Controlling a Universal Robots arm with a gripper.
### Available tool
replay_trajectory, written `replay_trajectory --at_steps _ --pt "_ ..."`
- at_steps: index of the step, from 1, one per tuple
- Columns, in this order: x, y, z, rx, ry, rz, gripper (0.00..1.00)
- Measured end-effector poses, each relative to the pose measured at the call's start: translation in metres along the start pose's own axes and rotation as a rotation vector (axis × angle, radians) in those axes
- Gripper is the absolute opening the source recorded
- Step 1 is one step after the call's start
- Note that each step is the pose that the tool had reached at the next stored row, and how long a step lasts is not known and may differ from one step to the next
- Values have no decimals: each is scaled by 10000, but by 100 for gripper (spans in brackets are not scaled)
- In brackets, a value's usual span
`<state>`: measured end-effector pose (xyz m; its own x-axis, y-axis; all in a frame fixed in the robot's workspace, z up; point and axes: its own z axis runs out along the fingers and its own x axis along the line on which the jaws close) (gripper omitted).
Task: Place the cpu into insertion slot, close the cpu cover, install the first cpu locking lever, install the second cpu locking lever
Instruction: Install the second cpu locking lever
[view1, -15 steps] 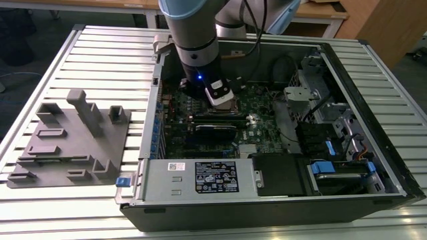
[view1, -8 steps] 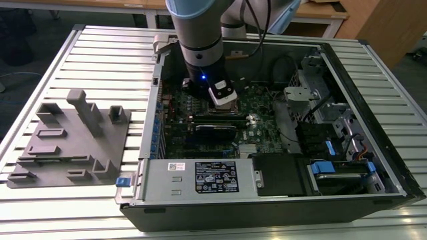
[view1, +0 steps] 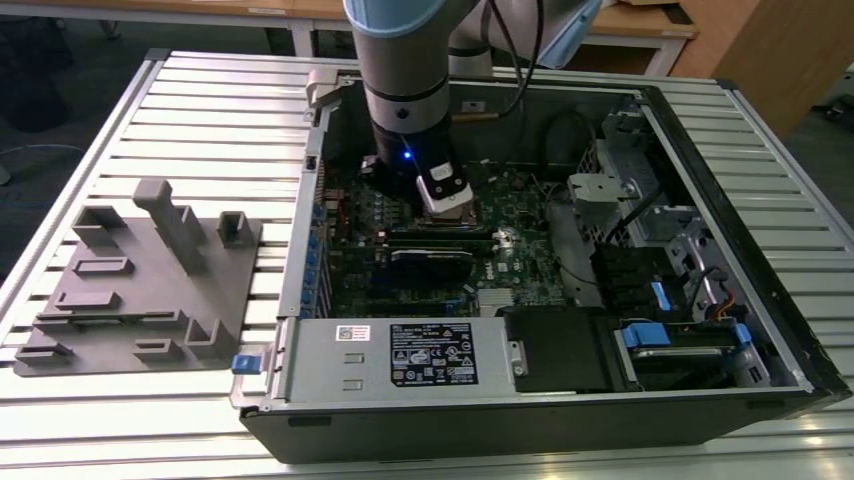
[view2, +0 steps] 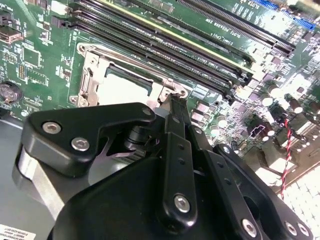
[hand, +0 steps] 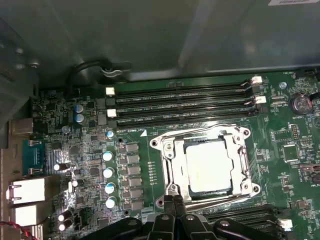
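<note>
CPU (hand: 207, 167) seated in socket, centre-right of first wrist view, cover (hand: 172, 165) closed flat over it. Gripper (hand: 174, 199) tips pinched together at socket's lower edge, likely working a locking lever.

The cpu (hand: 207, 167) has a smooth, pale metal top that glares under the light. The cpu cover (hand: 170, 160) around it is thin bright metal, shiny at its edges. The motherboard (hand: 285, 145) is glossy green with matt black plastic slots (hand: 180, 100). The gripper (view2: 172, 107) is black, semi-gloss, fastened with bright metal screws. In the exterior view, the table (view1: 200, 100) is ribbed, brushed metal; the holder (view1: 147, 290) looks like matt grey plastic; the case (view1: 787, 330) is dark, smooth sheet metal.
</note>
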<state>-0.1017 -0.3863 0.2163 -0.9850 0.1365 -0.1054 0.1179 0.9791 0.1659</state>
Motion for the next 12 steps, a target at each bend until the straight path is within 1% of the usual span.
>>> replay_trajectory --at_steps 1,3,5,9,10,12 --pt "-15 2 3 3 23 2 11" --pt "-69 8 11 23 170 26 11" --pt "-126 15 19 48 360 56 11" --pt "-238 30 34 106 764 119 11" --pt "-259 35 37 124 848 129 11" --pt "-287 53 44 198 969 145 11"
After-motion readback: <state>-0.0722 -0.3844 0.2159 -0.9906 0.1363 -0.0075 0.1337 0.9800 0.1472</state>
